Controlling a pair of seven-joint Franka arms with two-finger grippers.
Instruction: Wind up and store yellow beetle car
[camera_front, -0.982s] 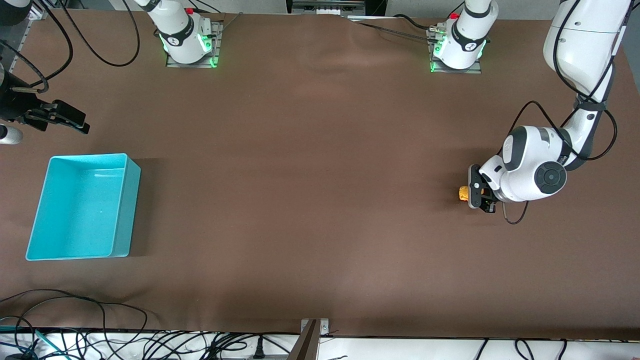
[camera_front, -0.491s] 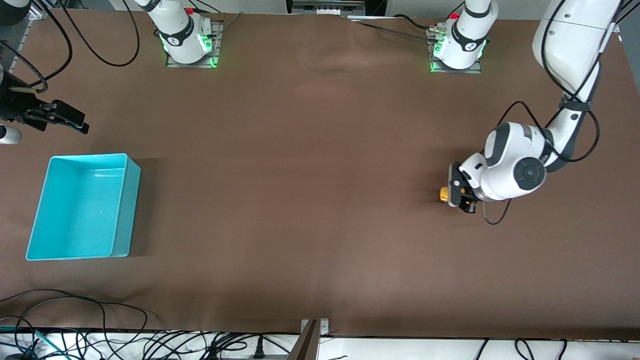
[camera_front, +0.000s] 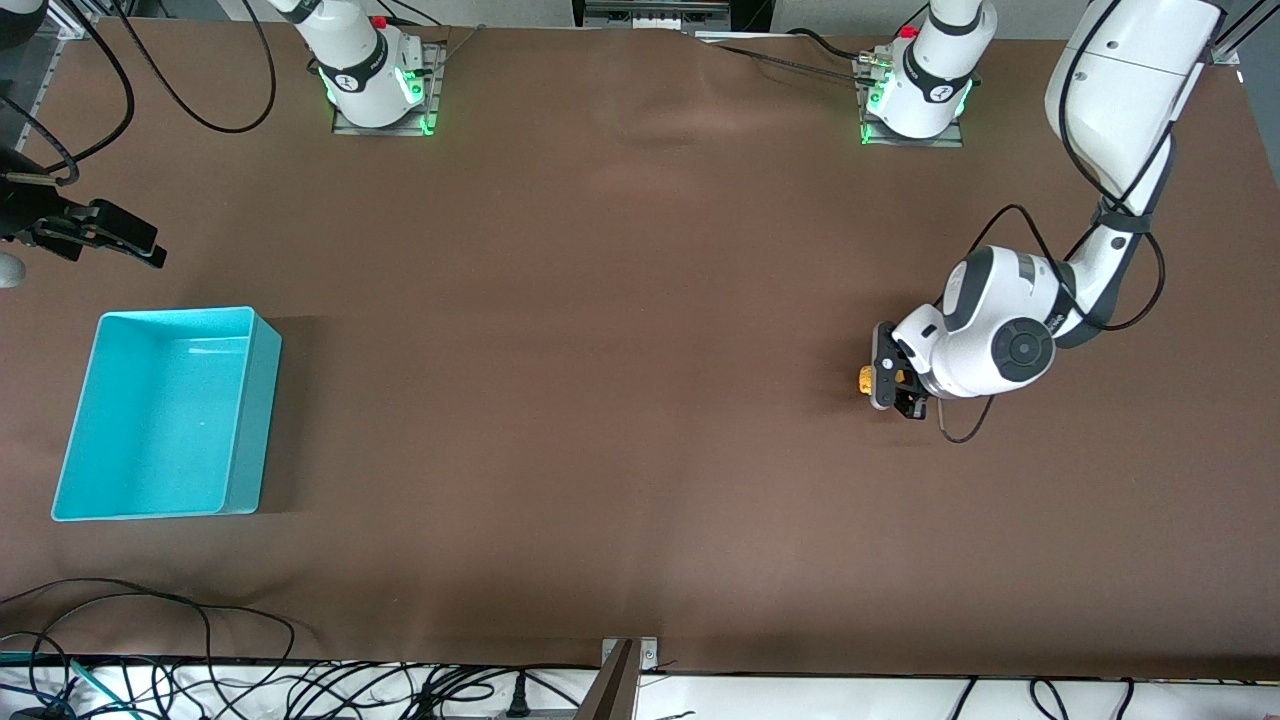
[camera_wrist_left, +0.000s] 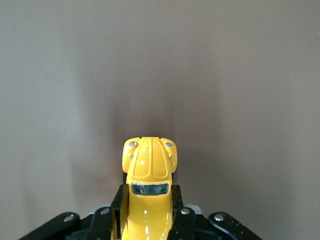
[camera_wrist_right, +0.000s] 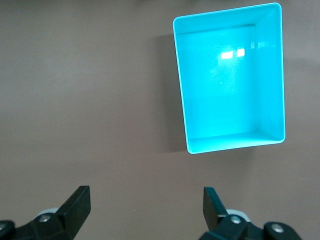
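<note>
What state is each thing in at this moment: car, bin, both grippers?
yellow beetle car: gripped between the left gripper's fingers, low over the brown table, upright.
left gripper: shut on the car, toward the left arm's end of the table.
right gripper: open, holding nothing, waiting up in the air near the bin.
turquoise bin: upright on the table, nothing inside.
</note>
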